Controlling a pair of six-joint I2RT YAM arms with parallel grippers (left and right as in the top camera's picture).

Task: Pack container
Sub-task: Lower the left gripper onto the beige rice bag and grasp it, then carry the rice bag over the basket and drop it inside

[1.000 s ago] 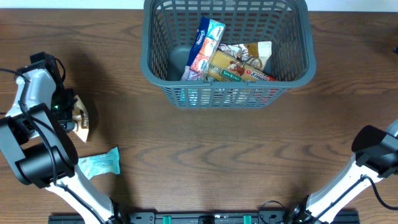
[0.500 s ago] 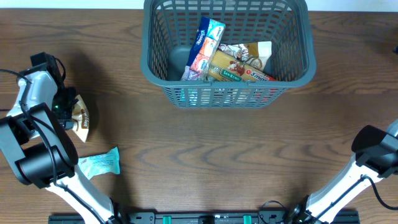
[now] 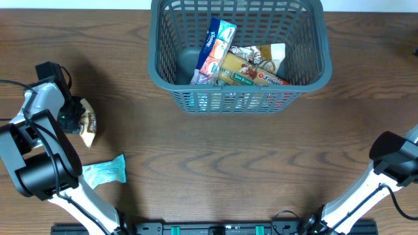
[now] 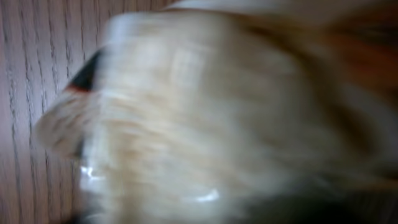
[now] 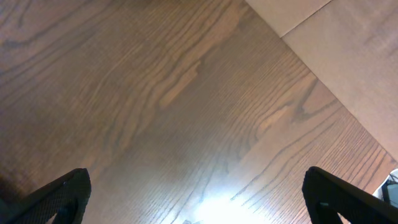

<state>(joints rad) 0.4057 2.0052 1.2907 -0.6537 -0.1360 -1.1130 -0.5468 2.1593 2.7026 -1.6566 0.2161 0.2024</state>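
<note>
wide bare table (image 3: pixel 222 156) between the arms, container (image 3: pixel 228 99) open from above, its left floor corner free, packets (image 3: pixel 241 62) piled centre-right, left edge cluttered: teal packet (image 3: pixel 104 171) and tan packet (image 3: pixel 87 125) beside the left arm (image 3: pixel 39 150), right side unobstructed

Overhead evenly lit, sharp; soft shadow cast on table (image 3: pixel 209 150) beside left claw (image 3: pixel 73 119). Left wrist view smeared by blur. Glare seen between right claw (image 5: pixel 205 202) fingers (image 5: pixel 59 199)

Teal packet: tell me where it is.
In the overhead view the teal packet lies on the left of the table, just below the brown snack packet at the left gripper, far from the container.
</note>
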